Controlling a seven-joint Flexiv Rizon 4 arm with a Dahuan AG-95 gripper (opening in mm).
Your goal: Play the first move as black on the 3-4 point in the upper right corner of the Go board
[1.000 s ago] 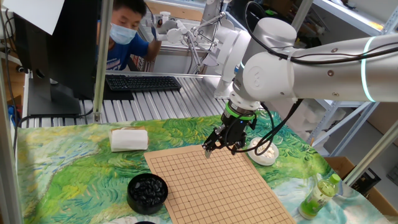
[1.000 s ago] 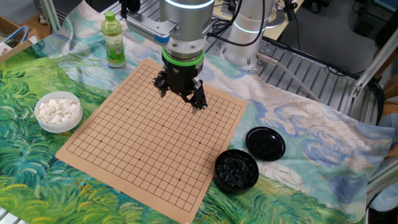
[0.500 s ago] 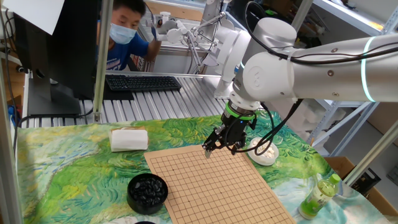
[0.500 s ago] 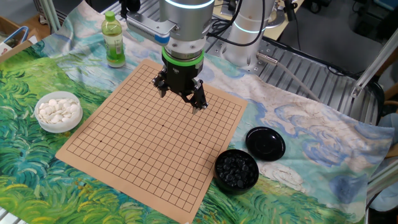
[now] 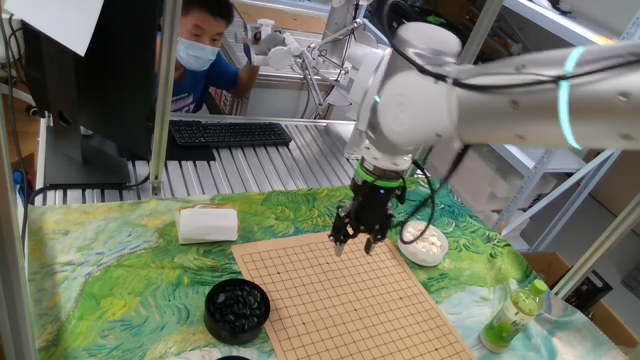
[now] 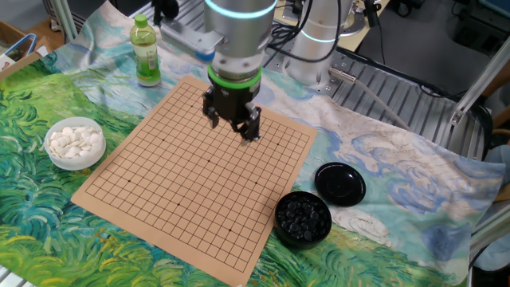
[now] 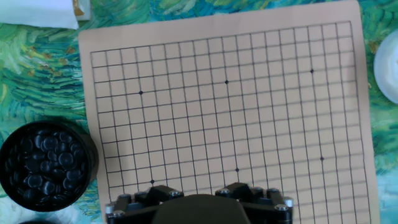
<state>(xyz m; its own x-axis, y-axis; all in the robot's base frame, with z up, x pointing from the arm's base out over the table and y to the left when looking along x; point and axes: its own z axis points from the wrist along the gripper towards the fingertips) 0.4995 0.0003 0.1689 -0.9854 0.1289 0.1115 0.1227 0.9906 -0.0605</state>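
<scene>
Black stone (image 6: 303, 219), small, round, glossy: I see it only as one of the heap in the round black bowl (image 7: 84, 155), and I can't single one out. The bowl sits on the green painted-pattern cloth (image 6: 48, 231), just beside one edge of the tan wooden Go board (image 6: 183, 191). None is played yet.

The black two-finger gripper (image 6: 231, 127) hangs over the board near its far edge in the other fixed view, pointing straight down. Its jaws are parted and I see nothing between them. The tips look well above the wood; they don't touch it.

In the hand view only the gripper's body shows at the bottom edge, with the grid spread out above it.

A flat round black lid (image 6: 340, 183) lies beside the bowl. A white bowl (image 6: 74, 166) of white stones (image 6: 74, 140) sits off the board's opposite side. A green plastic bottle (image 6: 145, 52) stands upright near a board corner. A white folded cloth (image 5: 208, 224) lies off another corner.
</scene>
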